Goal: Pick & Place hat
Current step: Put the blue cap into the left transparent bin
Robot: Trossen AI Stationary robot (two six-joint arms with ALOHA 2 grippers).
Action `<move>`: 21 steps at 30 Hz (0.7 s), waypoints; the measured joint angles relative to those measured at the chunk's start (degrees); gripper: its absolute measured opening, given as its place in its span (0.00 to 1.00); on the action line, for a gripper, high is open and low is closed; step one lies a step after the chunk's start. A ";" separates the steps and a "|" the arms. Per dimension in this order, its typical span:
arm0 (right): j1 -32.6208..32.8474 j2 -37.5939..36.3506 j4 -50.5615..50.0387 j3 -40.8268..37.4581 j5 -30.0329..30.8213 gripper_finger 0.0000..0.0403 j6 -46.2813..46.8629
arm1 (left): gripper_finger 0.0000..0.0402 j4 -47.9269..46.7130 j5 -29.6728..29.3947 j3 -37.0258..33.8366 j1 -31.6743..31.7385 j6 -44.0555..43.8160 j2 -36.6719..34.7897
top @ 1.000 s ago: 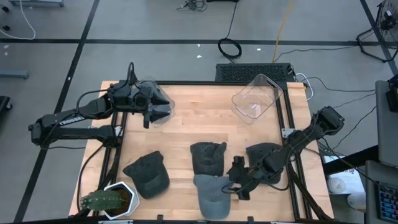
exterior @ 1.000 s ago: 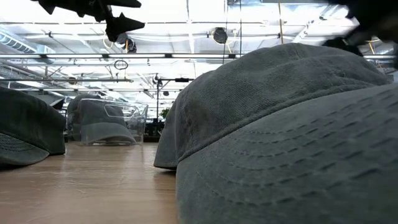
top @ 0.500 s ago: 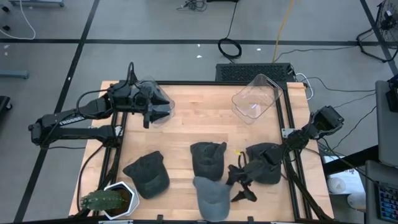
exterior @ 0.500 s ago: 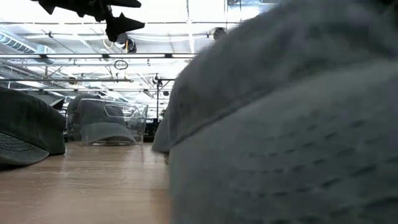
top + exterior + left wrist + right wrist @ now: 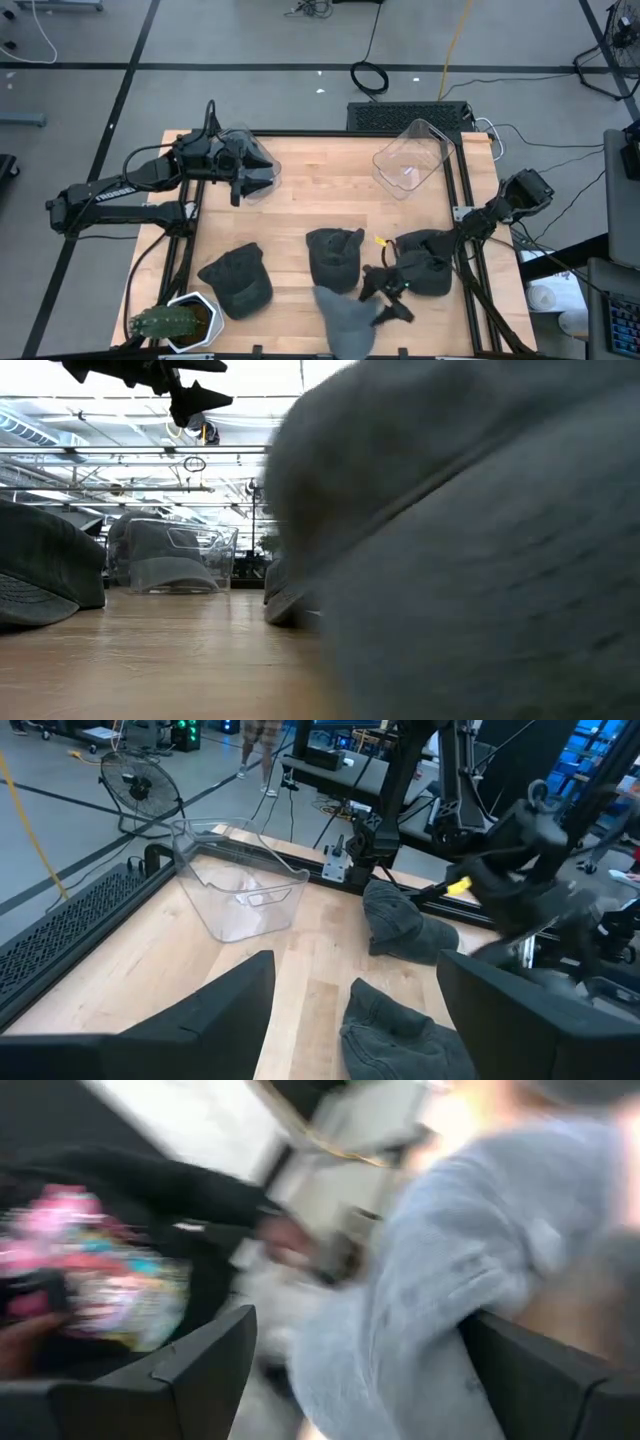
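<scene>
The left arm carries white lettering along its link, too small to read. Its left gripper (image 5: 262, 176) hangs above a clear plastic bin (image 5: 255, 165) at the table's far left, which the low view shows holding a dark cap (image 5: 160, 555); the fingers (image 5: 215, 1010) stand spread with nothing between them.

A second clear plastic bin (image 5: 412, 158) sits at the far right of the pale wooden table (image 5: 310, 195), with no hat visible in it.

Four soft cloth caps lie along the near side: a dark grey cap (image 5: 238, 279) to the left, a crumpled dark cap (image 5: 334, 255) in the middle, another dark cap (image 5: 425, 262) to the right, and a lighter grey-blue cap (image 5: 345, 318) at the near edge, its stitched fabric filling the low view.

The right gripper (image 5: 385, 297) is at this grey-blue cap's right side, jaws spread wide; whether it grips the cloth cannot be told.

A spiky green plant in a white hexagonal pot (image 5: 180, 322) stands at the near left corner.
</scene>
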 joint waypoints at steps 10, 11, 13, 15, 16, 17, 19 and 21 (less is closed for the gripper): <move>-5.31 0.00 -15.54 -0.03 9.45 0.81 2.21 | 0.71 0.00 0.00 0.02 0.00 0.02 0.00; -5.90 0.00 -16.08 -0.02 8.74 0.81 1.12 | 0.71 0.00 -0.01 0.01 0.00 0.01 0.00; -7.38 0.00 -16.79 -0.02 5.46 0.81 -0.07 | 0.71 0.00 0.00 0.00 0.00 0.00 0.00; -8.58 0.00 -16.62 -0.02 0.84 0.81 0.07 | 0.71 0.00 0.00 0.00 0.00 0.00 0.00; -8.90 0.00 -16.31 -0.02 -0.73 0.81 0.22 | 0.71 0.00 -0.02 0.02 0.00 0.00 0.00; -9.12 0.00 -16.03 -0.02 -1.05 0.81 -0.02 | 0.71 0.00 0.00 0.01 0.00 0.00 0.00; -9.12 0.00 -15.51 -0.03 -1.02 0.81 -0.81 | 0.71 0.00 -0.01 0.02 0.00 0.02 0.00; -8.99 0.00 -14.38 -0.02 -1.22 0.81 -0.85 | 0.71 0.00 0.00 0.02 0.00 0.00 0.00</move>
